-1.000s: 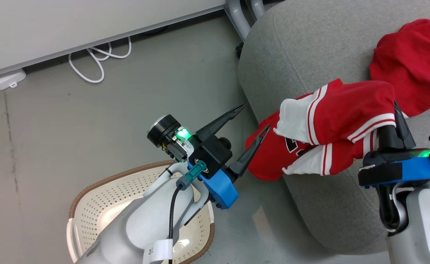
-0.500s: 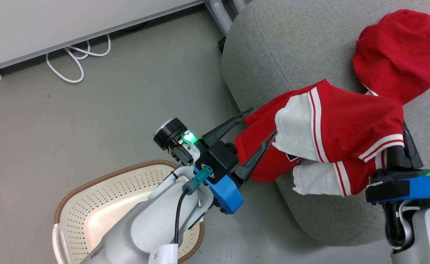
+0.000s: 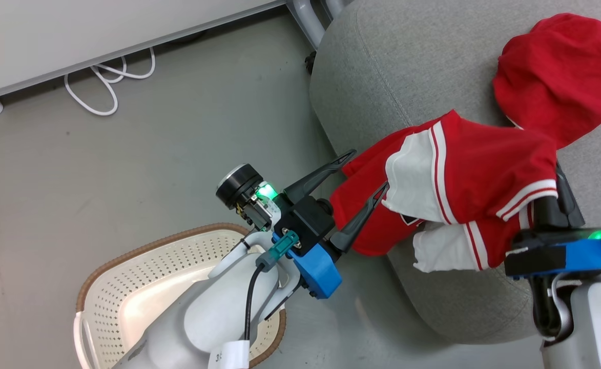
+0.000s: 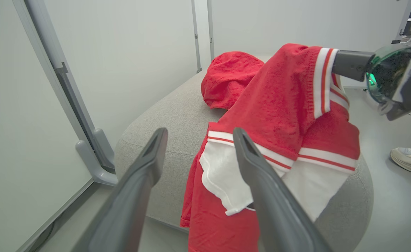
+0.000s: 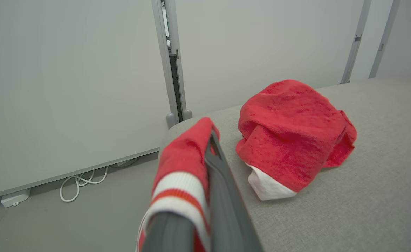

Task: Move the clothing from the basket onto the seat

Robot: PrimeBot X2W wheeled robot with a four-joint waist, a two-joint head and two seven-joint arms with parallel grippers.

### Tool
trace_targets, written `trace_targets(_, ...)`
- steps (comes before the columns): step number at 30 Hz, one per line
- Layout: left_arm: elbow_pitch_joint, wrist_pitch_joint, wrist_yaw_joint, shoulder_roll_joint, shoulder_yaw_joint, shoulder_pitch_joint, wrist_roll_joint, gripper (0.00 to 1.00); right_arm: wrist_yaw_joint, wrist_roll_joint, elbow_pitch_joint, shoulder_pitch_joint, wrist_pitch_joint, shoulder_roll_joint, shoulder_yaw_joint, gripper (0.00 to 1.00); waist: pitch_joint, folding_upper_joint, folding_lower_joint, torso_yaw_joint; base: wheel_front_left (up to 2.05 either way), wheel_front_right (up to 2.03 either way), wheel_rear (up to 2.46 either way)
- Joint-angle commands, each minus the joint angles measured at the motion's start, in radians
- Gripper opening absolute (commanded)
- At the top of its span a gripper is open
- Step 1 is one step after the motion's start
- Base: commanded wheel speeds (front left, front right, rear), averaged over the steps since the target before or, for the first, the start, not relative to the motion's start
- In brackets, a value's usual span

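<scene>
Red jersey (image 3: 464, 174), white striped trim, draped crumpled over grey seat (image 3: 382, 61) edge, pinched tight in right gripper (image 5: 210, 140). Left gripper (image 3: 369, 168) spread wide, empty, just beside. Plain red garment (image 3: 561, 72) bunched on seat.

The left arm (image 3: 213, 318) rises from the bottom of the head view, its pale forearm ending in a blue left wrist block (image 3: 315, 266) with a green light lit beside it. The left pincer (image 3: 370, 167) stands wide apart, its two long dark fingers angled up and to the right, gripping nothing. At lower right, the right pincer (image 3: 554, 207) points upward from the blue right wrist block (image 3: 577, 256), fingers pressed together on a fold of the jersey (image 3: 484, 169), which drapes over them.
</scene>
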Motion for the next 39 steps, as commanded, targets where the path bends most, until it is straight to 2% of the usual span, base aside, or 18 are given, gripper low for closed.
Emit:
trace_targets(1,-0.003,-0.005,-0.002,0.001,-0.001,-0.011,0.001,1.00,0.000,-0.005,-0.010,-0.026,-0.001,-0.009,0.002,0.00,0.007,0.0000,0.0000,0.003,0.00,0.00,0.00)
trace_targets(11,-0.014,-0.005,-0.002,0.016,0.005,-0.050,0.016,1.00,0.000,-0.014,-0.053,-0.233,-0.001,-0.066,0.029,0.00,0.092,0.0000,0.0000,0.013,0.00,0.00,0.00)
trace_targets(19,-0.015,-0.005,-0.002,0.032,-0.010,-0.111,0.037,1.00,0.000,-0.019,-0.088,-0.500,0.000,-0.148,-0.051,0.00,0.221,0.0000,0.0000,0.028,0.00,0.00,0.00)
trace_targets(25,-0.013,-0.005,-0.002,0.045,-0.019,-0.156,0.046,1.00,0.000,-0.011,-0.085,-0.673,0.000,-0.261,-0.181,0.00,0.297,0.0000,0.0000,0.025,0.00,0.00,0.00)
trace_targets(31,-0.019,0.002,-0.002,0.069,-0.026,-0.189,0.052,1.00,0.000,-0.023,-0.004,-0.793,0.000,-0.441,-0.285,0.00,0.357,0.0000,0.0000,0.016,0.00,0.00,0.00)
trace_targets(34,-0.024,0.008,-0.002,0.081,-0.027,-0.200,0.052,1.00,0.000,-0.019,0.060,-0.828,0.000,-0.509,-0.338,0.00,0.379,0.0000,0.0000,0.011,0.00,0.00,0.00)
trace_targets(37,-0.031,0.011,-0.002,0.094,-0.032,-0.203,0.054,1.00,0.000,-0.039,0.115,-0.840,0.000,-0.561,-0.386,0.00,0.397,0.0000,0.0000,0.008,0.00,0.00,0.00)
trace_targets(39,-0.038,0.017,0.000,0.099,-0.035,-0.206,0.055,1.00,0.000,-0.055,0.144,-0.825,0.000,-0.573,-0.409,0.00,0.407,0.0000,0.0000,0.006,0.00,0.00,0.00)
